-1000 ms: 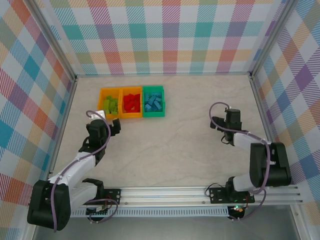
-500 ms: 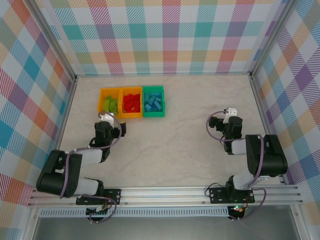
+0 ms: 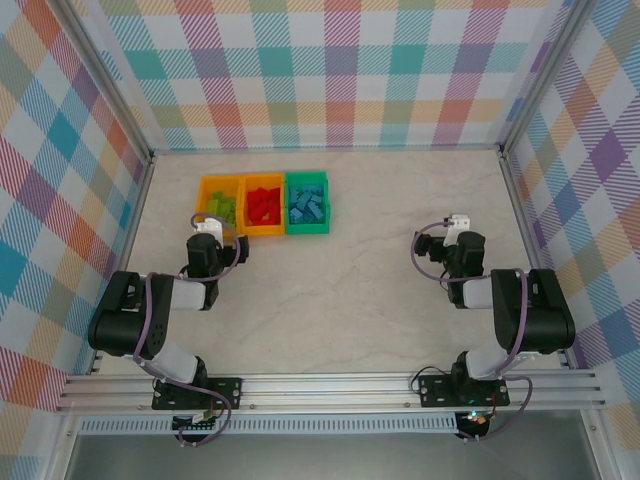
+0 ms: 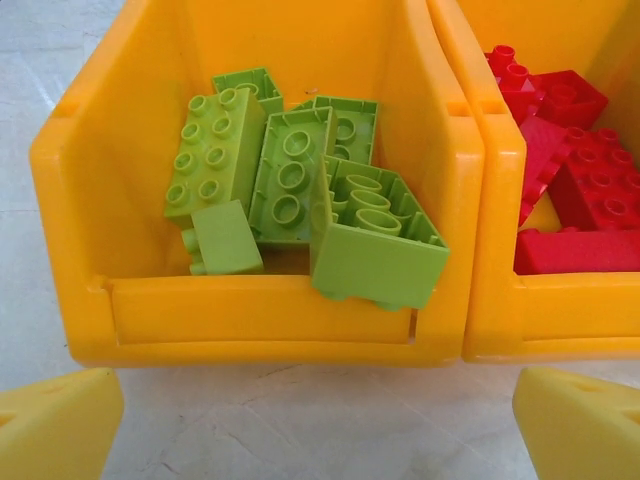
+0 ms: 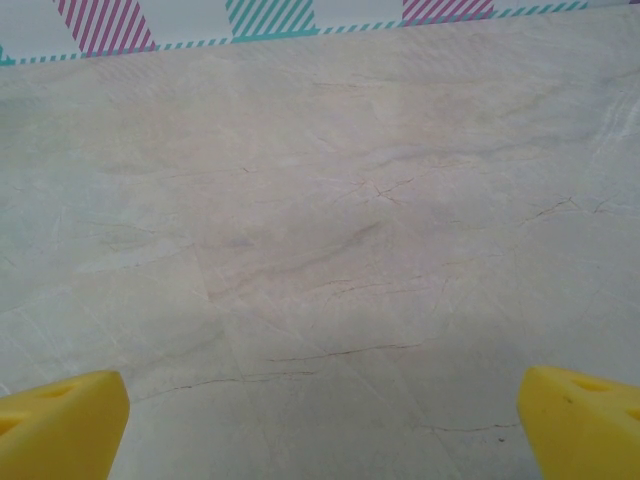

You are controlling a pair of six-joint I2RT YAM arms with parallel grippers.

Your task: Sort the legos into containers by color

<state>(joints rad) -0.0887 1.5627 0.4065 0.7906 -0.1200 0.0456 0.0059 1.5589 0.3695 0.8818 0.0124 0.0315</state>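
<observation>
As far as I can judge, the sorting is done. Every brick I can see lies inside a bin: the lime green bricks (image 4: 300,190) are piled in the left orange bin (image 4: 80,170), the red bricks (image 4: 570,170) are in the middle orange bin (image 4: 560,315) touching its right side, and the blue bricks (image 3: 306,205) are in the green bin (image 3: 307,231) at the right end of the row. From above, each bin seems to hold one color, though the bricks are too small there for me to rule out a stray underneath. If anything is left, I think it is only a last check and pulling my arms back. My left gripper (image 4: 320,440) sits low just in front of the left orange bin, apart from its front wall, with the jaws spread wide and nothing between them. My right gripper (image 5: 320,430) is well apart from the bins, on the other side of the table (image 5: 330,230). Its jaws are also spread wide, holding nothing, with bare tabletop ahead.
</observation>
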